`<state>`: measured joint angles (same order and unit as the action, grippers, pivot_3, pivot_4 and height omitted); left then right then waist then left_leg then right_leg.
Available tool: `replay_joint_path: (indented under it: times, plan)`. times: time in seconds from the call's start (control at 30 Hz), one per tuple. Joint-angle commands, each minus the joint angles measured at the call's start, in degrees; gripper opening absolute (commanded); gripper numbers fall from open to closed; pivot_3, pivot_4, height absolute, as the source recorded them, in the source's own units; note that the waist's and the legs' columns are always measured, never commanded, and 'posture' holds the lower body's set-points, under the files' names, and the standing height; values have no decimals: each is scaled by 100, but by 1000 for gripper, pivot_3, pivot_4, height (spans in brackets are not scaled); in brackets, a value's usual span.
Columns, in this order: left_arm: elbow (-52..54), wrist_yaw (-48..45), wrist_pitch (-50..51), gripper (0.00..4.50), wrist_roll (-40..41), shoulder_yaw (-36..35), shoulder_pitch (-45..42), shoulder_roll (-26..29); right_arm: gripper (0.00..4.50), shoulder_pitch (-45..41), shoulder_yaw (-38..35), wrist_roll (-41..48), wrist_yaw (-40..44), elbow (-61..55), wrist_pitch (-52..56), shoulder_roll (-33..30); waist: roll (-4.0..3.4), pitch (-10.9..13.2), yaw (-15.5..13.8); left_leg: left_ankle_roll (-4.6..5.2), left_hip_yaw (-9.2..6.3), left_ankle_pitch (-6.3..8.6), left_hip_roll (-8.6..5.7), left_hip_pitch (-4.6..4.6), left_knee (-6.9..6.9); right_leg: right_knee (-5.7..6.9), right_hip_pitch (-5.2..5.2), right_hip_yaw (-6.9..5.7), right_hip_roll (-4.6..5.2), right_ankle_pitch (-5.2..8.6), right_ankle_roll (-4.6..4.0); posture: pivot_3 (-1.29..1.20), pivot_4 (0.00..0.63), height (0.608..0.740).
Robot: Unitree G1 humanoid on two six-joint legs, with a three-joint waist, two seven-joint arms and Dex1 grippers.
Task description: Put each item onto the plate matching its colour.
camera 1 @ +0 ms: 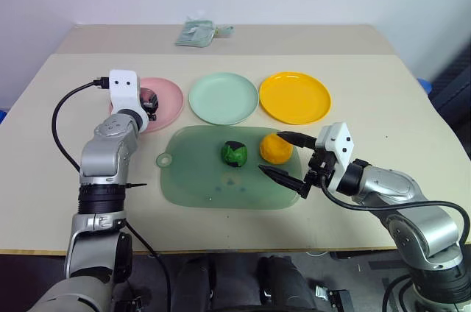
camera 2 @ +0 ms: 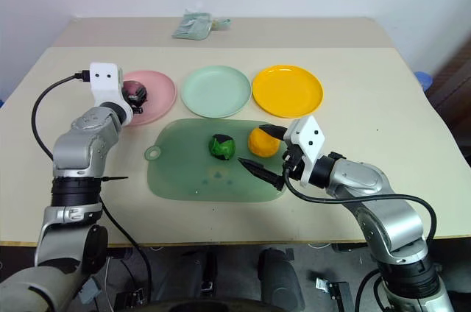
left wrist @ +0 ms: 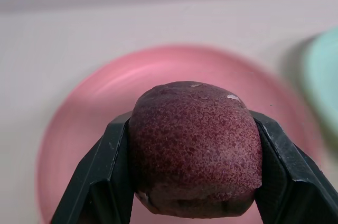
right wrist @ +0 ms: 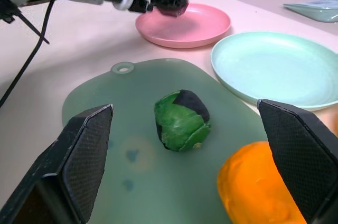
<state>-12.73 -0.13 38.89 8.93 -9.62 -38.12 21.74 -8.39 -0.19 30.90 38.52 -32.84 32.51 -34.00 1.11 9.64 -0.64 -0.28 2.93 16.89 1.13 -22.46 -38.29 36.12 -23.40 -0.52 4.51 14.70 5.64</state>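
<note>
Hiding pink plate [left wrist: 95, 108]: gripped purple lump [left wrist: 195, 147].

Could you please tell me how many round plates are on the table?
3, in a row beyond the green mat: the pink plate on the robot's left, the mint green plate in the middle, the yellow-orange plate on the right. None looks hidden.

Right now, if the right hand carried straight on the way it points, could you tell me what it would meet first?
Most likely the green lump with black patches, centred between the open right hand's fingers on the green mat. The orange lump sits close beside one finger, so it might brush that first; depth is unclear.
</note>
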Motion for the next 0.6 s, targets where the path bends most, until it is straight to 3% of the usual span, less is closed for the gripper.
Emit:
replay_joint_path:
  times: [0.03,0.2,0.47,0.6]
  plan:
    - [-394,93,-342,2222,-139,-58,-283,-61,4500,-108,-33,-4,-158,-170,-21,85,0,0,-4,0,0,0,0,0,0,1,0,0,0,0,0,0,150,733]
    - [-451,-170,-520,4474,38,-212,-248,-125,4500,-81,-17,17,-274,-297,94,97,0,0,-3,-1,1,0,1,-1,0,1,0,0,4,0,1,0,150,733]
    - [646,-726,-498,4474,534,-736,281,201,4500,-15,-48,63,-303,-387,210,67,0,0,28,-3,1,-2,21,0,0,6,-2,0,2,0,0,0,150,733]
    - [1736,-1892,-833,4474,878,-484,810,609,4500,5,-54,94,-251,-369,207,58,0,0,24,-4,3,-2,23,0,0,5,-2,1,4,-1,0,0,150,733]
